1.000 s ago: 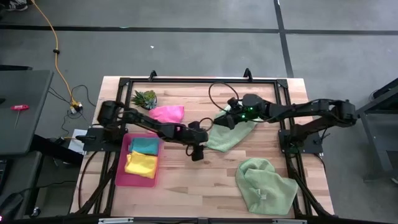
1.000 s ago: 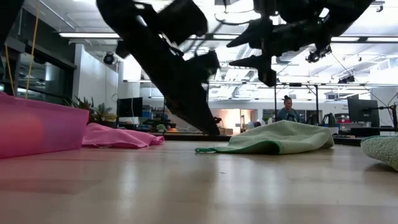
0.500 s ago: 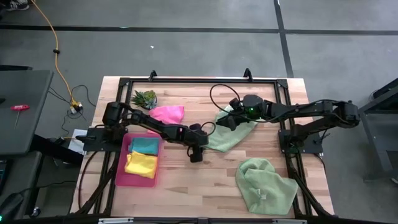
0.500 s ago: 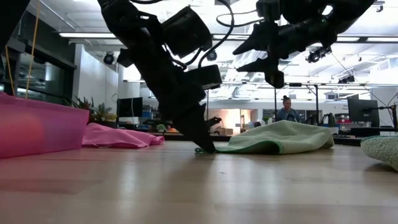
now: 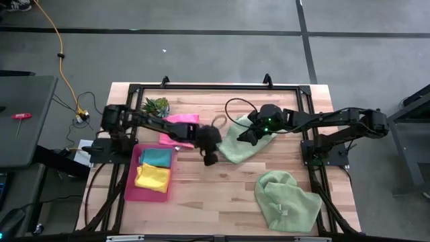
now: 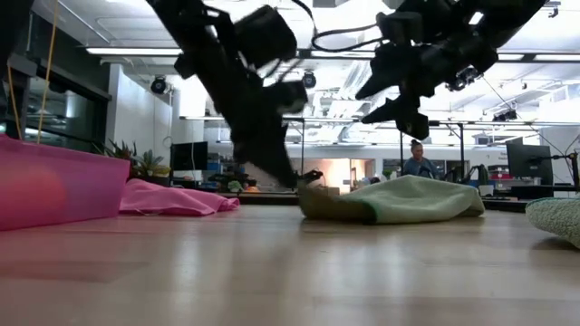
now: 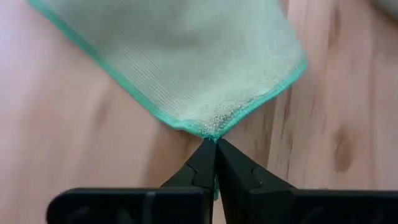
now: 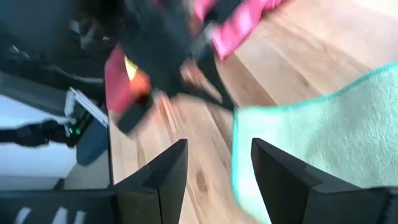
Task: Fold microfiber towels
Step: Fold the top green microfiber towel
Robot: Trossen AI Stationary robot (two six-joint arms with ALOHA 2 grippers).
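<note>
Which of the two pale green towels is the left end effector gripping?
The pale green towel at the table's middle: the left end effector is shut on its corner. The other green towel, crumpled near the front right, lies untouched.

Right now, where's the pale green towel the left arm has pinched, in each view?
High view: pale green towel at table centre, between both arms.
Low view: right of centre, low mound on the wood.
Left wrist view: fills the upper frame, corner in the shut jaws.
Right wrist view: along the right edge.
Shared landmark: its teal-stitched edge; the hot pink towel lies nearby.
</note>
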